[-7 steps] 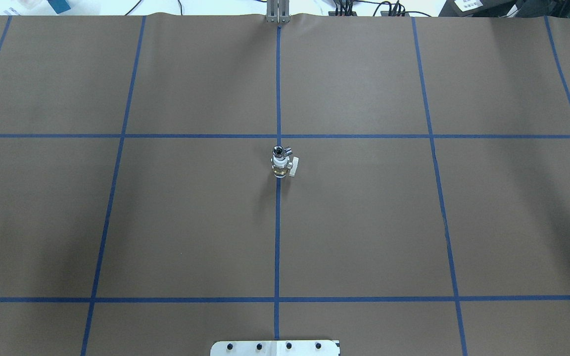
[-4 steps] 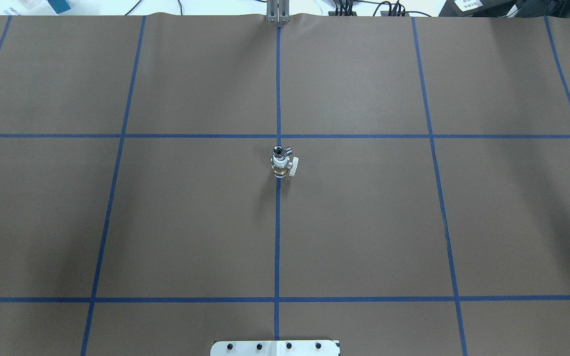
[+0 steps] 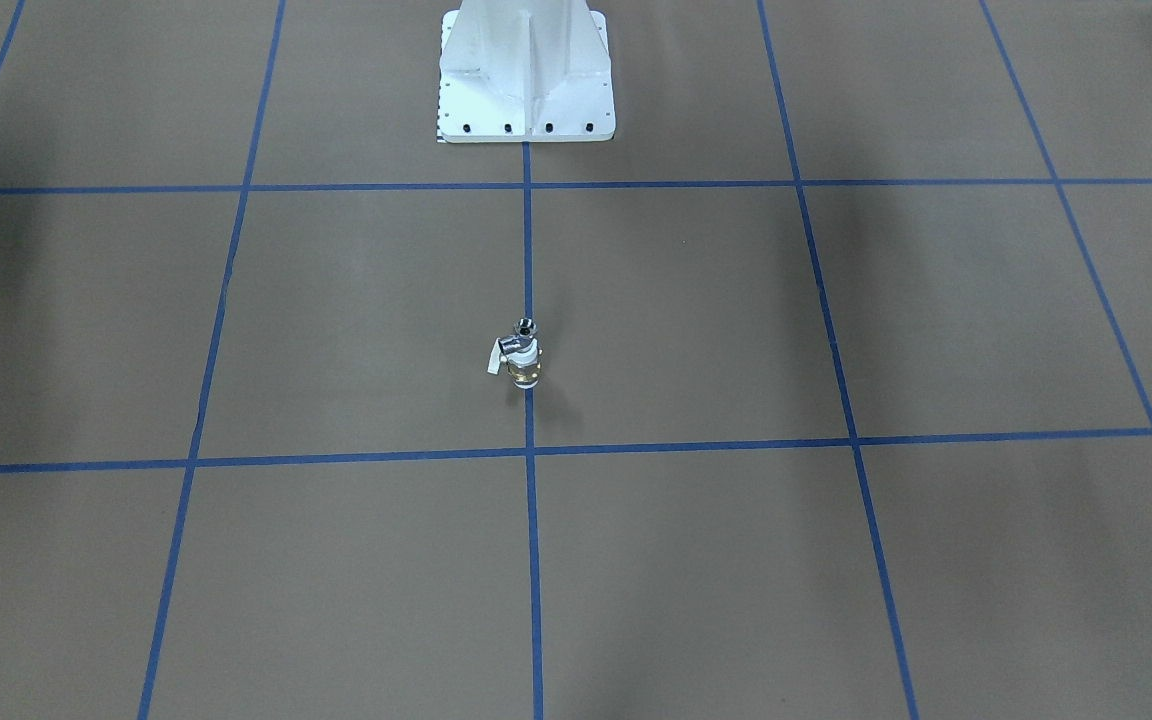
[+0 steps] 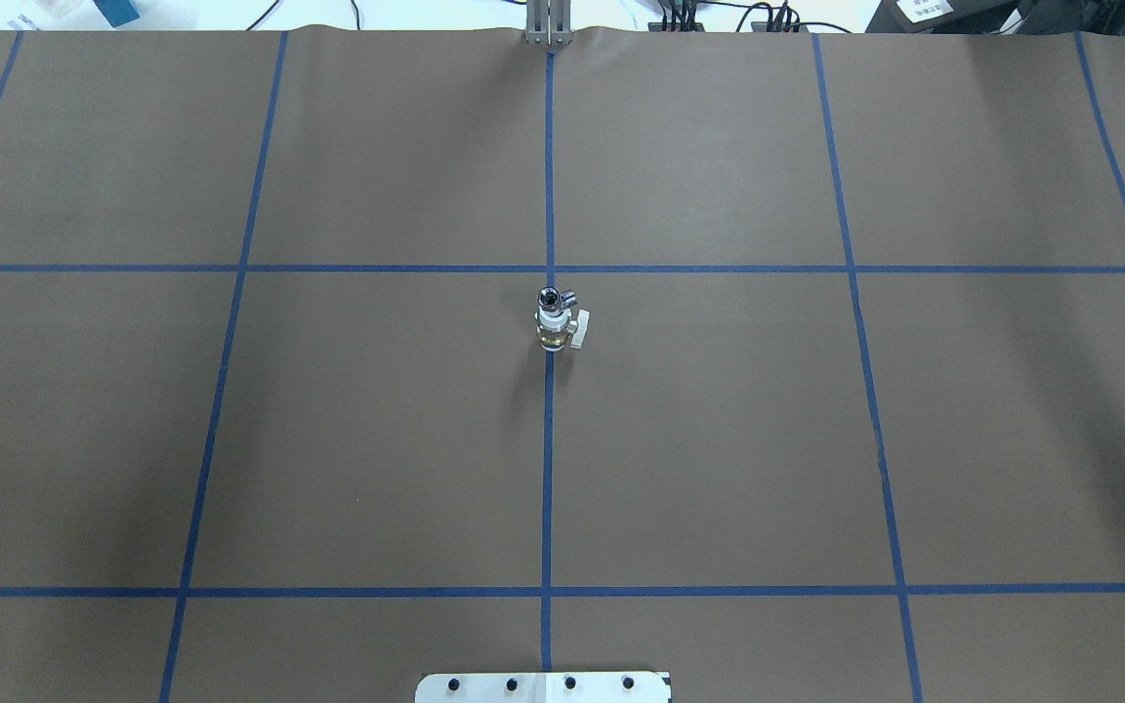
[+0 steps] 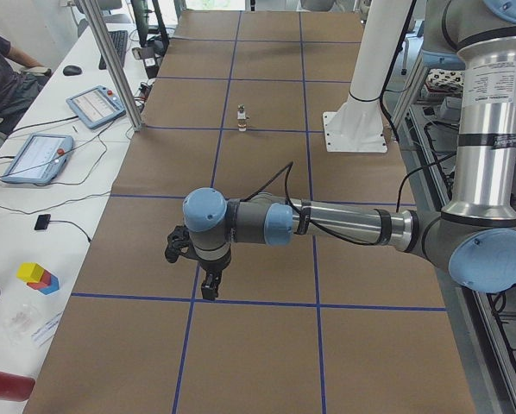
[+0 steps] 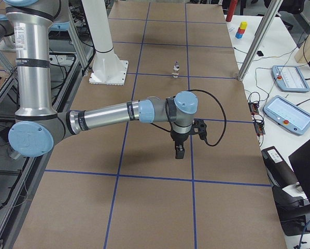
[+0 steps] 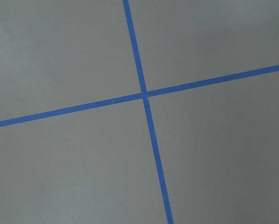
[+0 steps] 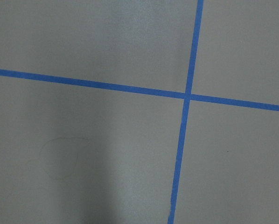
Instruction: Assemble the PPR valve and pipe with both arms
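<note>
The PPR valve (image 4: 555, 332) stands upright on the centre blue tape line, with a brass middle, a white collar and a pale lever on its side. The silvery pipe (image 4: 550, 296) sits on top of it, mouth up. Both also show in the front view, valve (image 3: 524, 368) and pipe (image 3: 524, 326). My left gripper (image 5: 208, 290) hangs over the table far from them and shows only in the left side view; I cannot tell if it is open. My right gripper (image 6: 179, 151) shows only in the right side view; I cannot tell its state either. Both wrist views show only brown paper and tape.
The white pedestal (image 3: 526, 80) is bolted at the robot's side of the table. Blue tape divides the brown paper into squares. An aluminium post (image 5: 111, 60) and a side desk with tablets (image 5: 38, 155) flank the operators' edge.
</note>
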You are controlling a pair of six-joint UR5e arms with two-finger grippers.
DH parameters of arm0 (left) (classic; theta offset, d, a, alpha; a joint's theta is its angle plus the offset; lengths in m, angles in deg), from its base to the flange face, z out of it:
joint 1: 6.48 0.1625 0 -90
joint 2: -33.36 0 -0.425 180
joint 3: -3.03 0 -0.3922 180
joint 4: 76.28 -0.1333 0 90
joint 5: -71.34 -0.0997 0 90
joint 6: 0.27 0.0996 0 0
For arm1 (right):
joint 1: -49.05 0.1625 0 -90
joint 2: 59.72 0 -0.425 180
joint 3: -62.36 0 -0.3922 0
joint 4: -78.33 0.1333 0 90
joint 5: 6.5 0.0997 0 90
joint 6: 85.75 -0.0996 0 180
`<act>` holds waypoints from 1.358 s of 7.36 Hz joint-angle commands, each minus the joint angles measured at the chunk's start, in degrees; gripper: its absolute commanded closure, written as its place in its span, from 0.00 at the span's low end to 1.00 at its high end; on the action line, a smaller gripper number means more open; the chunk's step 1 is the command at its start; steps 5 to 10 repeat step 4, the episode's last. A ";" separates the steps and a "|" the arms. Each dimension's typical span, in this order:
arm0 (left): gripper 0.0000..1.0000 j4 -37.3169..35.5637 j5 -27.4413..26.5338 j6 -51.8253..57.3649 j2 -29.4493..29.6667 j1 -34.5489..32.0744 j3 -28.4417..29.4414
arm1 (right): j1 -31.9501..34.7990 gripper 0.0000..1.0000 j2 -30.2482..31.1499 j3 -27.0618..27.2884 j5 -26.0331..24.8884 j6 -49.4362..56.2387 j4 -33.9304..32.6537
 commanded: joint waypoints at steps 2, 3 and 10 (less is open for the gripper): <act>0.00 -1.18 -0.21 -5.26 -0.12 0.00 0.14 | 0.00 0.00 0.00 -0.03 -0.01 0.00 0.00; 0.00 -1.36 -0.13 -5.26 -0.90 -0.09 -0.55 | 0.00 0.00 0.00 0.14 -0.01 0.00 0.00; 0.00 -1.36 -0.13 -5.26 -1.00 -0.09 -0.74 | 0.00 0.00 0.00 0.23 -0.01 0.00 0.00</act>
